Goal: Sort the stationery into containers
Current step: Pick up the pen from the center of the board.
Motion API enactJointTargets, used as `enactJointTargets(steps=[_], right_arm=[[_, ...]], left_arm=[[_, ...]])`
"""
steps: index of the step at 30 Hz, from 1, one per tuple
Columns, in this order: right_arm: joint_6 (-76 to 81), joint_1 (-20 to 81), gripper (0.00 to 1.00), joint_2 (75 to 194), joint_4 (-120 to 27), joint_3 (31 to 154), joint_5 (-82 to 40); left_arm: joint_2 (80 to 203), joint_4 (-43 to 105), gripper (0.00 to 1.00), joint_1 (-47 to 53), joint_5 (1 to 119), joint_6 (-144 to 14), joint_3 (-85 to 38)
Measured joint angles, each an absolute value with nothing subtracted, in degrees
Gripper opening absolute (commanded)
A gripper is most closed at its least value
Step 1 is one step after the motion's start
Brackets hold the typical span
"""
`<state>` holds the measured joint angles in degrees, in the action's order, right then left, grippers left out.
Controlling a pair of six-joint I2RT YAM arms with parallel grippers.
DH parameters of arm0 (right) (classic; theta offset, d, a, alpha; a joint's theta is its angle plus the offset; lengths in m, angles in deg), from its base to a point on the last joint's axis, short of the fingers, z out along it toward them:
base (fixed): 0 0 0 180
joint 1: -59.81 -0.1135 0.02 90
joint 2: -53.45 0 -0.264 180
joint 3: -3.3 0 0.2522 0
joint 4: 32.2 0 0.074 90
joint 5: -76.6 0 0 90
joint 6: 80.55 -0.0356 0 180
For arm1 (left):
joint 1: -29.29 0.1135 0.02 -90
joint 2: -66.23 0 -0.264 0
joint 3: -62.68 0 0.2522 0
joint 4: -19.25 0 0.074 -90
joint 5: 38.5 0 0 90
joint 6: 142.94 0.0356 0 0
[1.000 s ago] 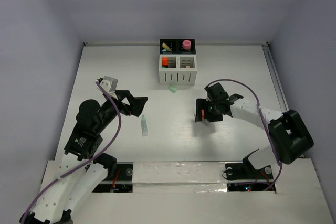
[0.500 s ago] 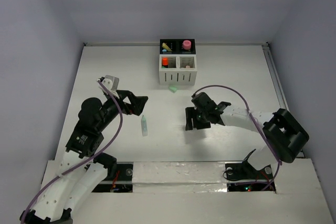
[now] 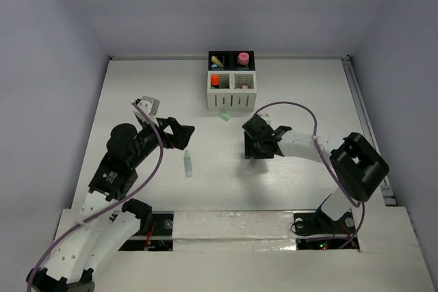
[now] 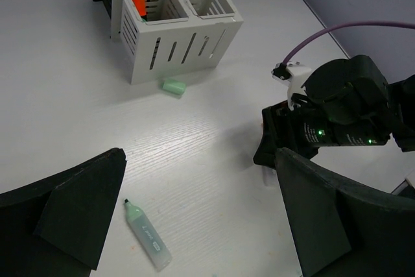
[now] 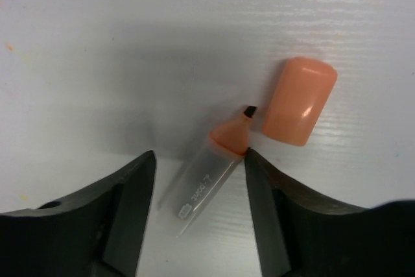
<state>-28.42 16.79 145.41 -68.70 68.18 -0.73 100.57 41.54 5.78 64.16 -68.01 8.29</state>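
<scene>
An uncapped orange highlighter (image 5: 206, 174) lies slantwise on the table between the fingers of my right gripper (image 5: 200, 154). The right finger touches its orange collar, and the left finger stands just off its tail. Its orange cap (image 5: 299, 100) lies loose beside the tip. In the top view that gripper (image 3: 254, 153) points down at the table, right of centre. My left gripper (image 3: 179, 135) hovers wide open with nothing in it. Below it lies an uncapped green highlighter (image 4: 148, 237) (image 3: 187, 163). The organizer (image 3: 232, 100) stands at the back.
A loose green cap (image 3: 224, 115) (image 4: 174, 87) lies just in front of the organizer. An orange highlighter (image 3: 215, 80) stands in its front left white compartment. Yellow and blue ones (image 3: 217, 60) fill the back left black one, a pink one (image 3: 243, 57) the back right.
My right gripper has slid left and a little farther back, and its jaws have narrowed around the orange highlighter. The left arm has edged slightly to the right. The green highlighter has not moved.
</scene>
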Motion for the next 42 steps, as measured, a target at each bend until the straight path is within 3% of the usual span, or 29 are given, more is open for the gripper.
enactJointTargets(steps=[1,4,7,9,12,15,22,27,32,42], right_arm=[[-28.5,16.8,0.59,146.0,-69.0,68.8,-0.1],[-28.5,16.6,0.46,147.4,-69.6,70.1,1.6],[-28.7,16.5,0.44,148.2,-69.9,70.7,2.8],[-28.7,16.3,0.38,148.7,-70.0,71.2,3.3],[-28.8,16.2,0.2,149.5,-70.1,71.8,3.9],[-28.6,16.2,0.14,149.8,-70.4,72.4,4.2],[-27.1,15.7,0.11,147.5,-71.3,73.9,2.0],[-26.7,11.7,0.1,139.9,-69.8,79.8,1.3],[-26.5,5.1,0.1,137.8,-63.2,88.3,2.8],[-26.1,-0.3,0.1,141.3,-59.2,95.4,7.4]], left_arm=[[100.6,41.5,0.99,5.8,64.2,-68.0,8.3],[100.8,41.5,0.99,5.8,64.6,-68.0,8.3],[101.1,41.5,0.99,5.8,65.7,-68.0,8.3],[101.4,41.5,0.99,5.8,66.7,-68.2,8.5],[101.4,41.4,0.99,5.8,68.8,-69.1,9.2],[100.7,40.6,0.99,5.8,71.6,-71.4,10.5],[95.4,35.7,0.99,5.8,77.5,-79.0,18.7],[98.5,33.2,0.98,5.8,80.0,-81.6,19.4],[100.4,32.4,0.7,5.8,80.8,-82.5,19.5],[101.7,31.5,0.42,5.8,81.2,-83.1,19.7]])
